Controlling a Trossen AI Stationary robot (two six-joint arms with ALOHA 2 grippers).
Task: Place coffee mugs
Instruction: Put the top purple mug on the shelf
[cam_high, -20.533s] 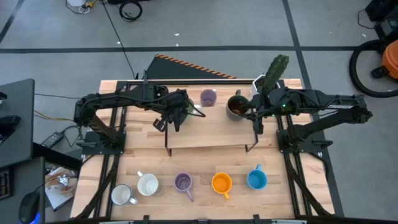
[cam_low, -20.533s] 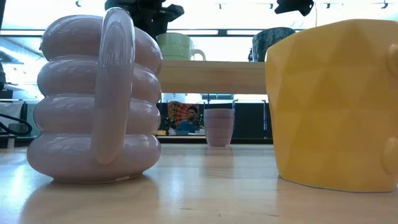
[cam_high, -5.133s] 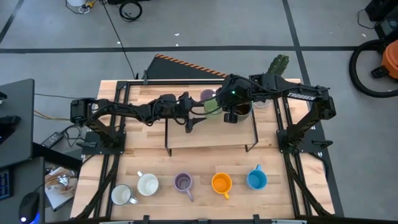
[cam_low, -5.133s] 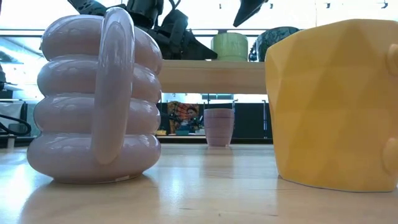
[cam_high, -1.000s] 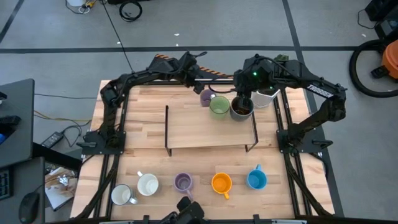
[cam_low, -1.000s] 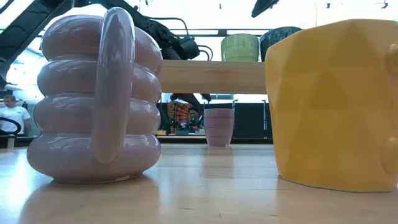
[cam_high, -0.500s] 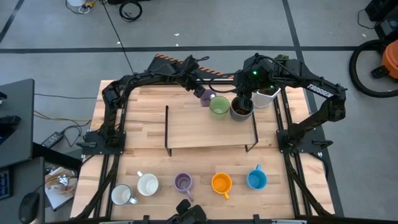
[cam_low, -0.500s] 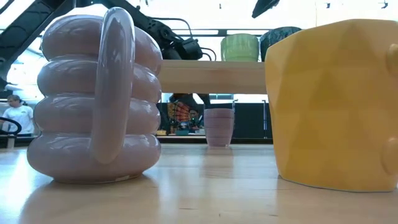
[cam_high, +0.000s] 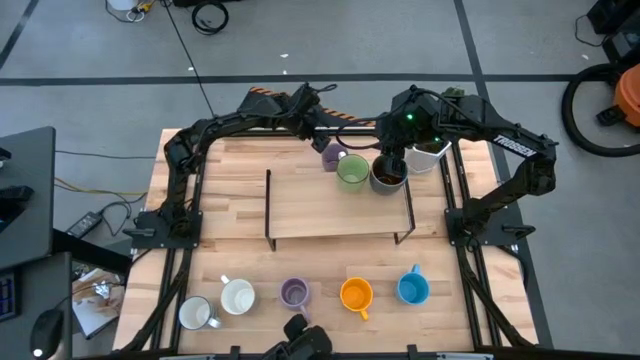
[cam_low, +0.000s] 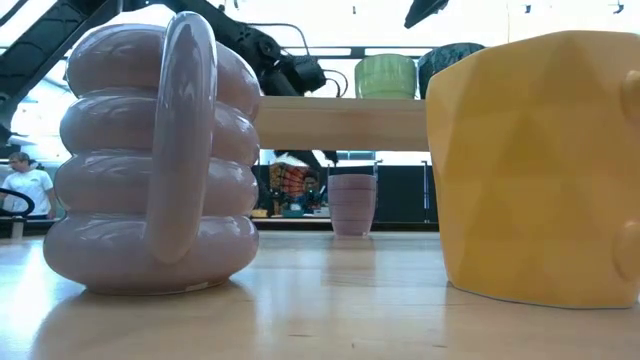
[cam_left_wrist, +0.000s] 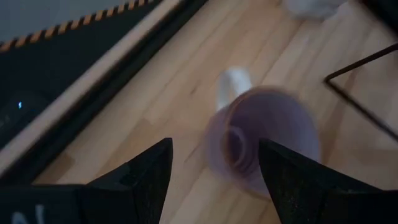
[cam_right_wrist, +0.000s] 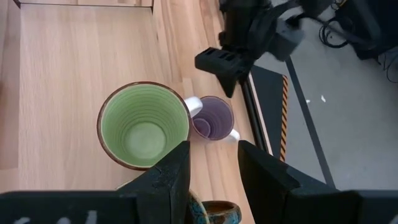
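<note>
The readable text is the brand label "TROSSEN" on the right arm. Another marking is an orange-black hazard stripe (cam_high: 300, 103) along the edge of the dark board behind the bench, which carries no lettering. The mugs look plain.

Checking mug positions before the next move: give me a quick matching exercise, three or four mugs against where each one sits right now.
Things:
1. green ribbed ceramic mug
2. smooth lilac purple mug
3. orange faceted mug
4. blue ceramic mug

Places:
A. front row, nearest the table's right edge
B. on the raised wooden shelf, beside the dark brown mug
C. on the tabletop behind the shelf, under the left gripper
D. front row, between the ridged lilac mug and the blue one

Pairs: 1-B, 2-C, 3-D, 4-A
</note>
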